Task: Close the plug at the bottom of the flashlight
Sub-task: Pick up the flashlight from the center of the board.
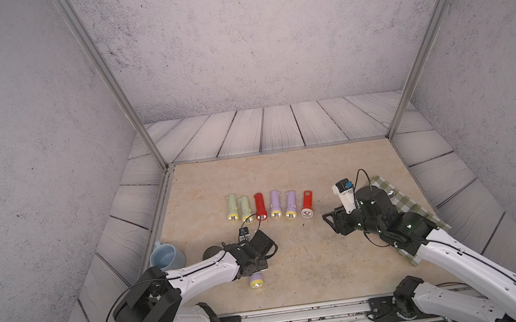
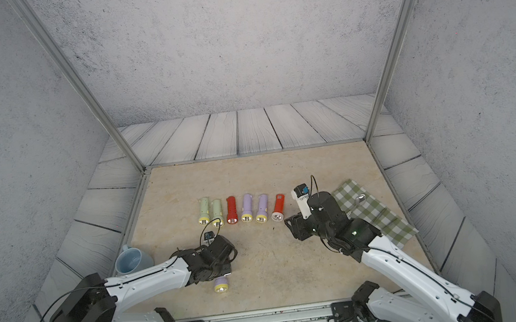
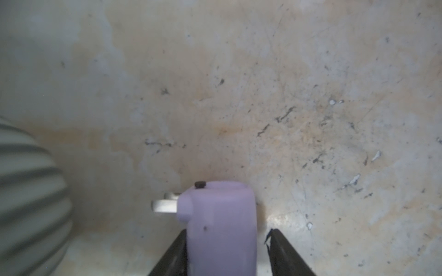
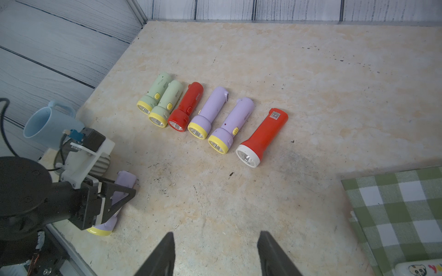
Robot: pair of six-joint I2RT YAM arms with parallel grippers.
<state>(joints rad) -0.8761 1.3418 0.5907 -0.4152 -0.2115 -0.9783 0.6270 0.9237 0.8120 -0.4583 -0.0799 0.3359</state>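
A lilac flashlight [image 1: 256,281] with a yellow rim lies on the table near the front edge, also seen in a top view [image 2: 221,286]. In the left wrist view its tail end [image 3: 220,227] sits between my left gripper's [image 3: 227,231] black fingers. One finger touches the body and a small gap shows at the other. A white plug [image 3: 165,206] sticks out sideways from the tail. My right gripper [image 4: 216,233] hovers open over bare table, right of the middle [image 1: 331,219], holding nothing.
Several flashlights [image 1: 269,205] in green, red and lilac lie in a row mid-table. A blue mug [image 1: 166,256] and a ribbed grey object [image 3: 28,191] sit left of the left gripper. A green checked cloth [image 1: 416,209] lies under the right arm.
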